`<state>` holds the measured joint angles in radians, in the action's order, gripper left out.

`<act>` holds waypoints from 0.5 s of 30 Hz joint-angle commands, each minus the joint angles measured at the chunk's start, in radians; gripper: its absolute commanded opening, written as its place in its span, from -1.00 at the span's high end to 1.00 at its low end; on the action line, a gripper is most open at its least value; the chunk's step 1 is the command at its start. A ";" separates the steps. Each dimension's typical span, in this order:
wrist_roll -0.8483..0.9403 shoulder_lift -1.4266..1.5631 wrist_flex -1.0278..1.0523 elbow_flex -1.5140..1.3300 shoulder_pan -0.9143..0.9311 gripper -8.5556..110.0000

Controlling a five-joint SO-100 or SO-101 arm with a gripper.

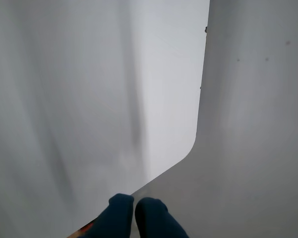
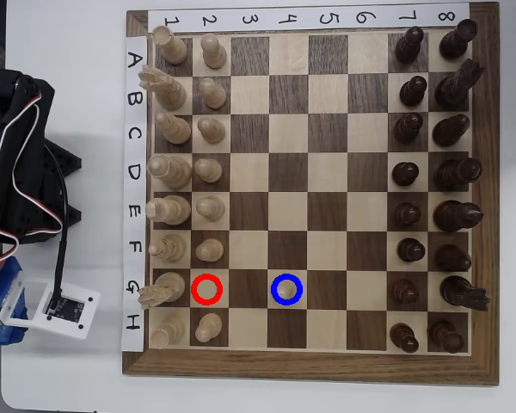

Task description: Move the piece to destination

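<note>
In the overhead view the pale cream pawn (image 2: 287, 291) stands inside the blue ring (image 2: 286, 276) on square G4. The red ring (image 2: 206, 290) on G2 holds nothing. The arm (image 2: 17, 146) is folded back on the white table, left of the chessboard (image 2: 310, 366). In the wrist view my gripper (image 1: 135, 206) shows two blue fingertips pressed together with nothing between them. It hangs over bare white table, far from the board. The pawn and both rings are out of the wrist view.
Pale pieces (image 2: 211, 129) fill columns 1 and 2 and dark pieces (image 2: 408, 129) fill columns 7 and 8. The white wrist camera module (image 2: 62, 308) lies left of the board. The wrist view shows the table's rounded corner (image 1: 191, 148), with a grey surface (image 1: 258, 148) beyond it.
</note>
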<state>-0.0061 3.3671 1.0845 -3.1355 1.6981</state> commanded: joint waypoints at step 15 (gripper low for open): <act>-0.003 0.060 0.009 0.011 -0.002 0.86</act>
<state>-0.0061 3.3671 1.0845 -3.1355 1.6981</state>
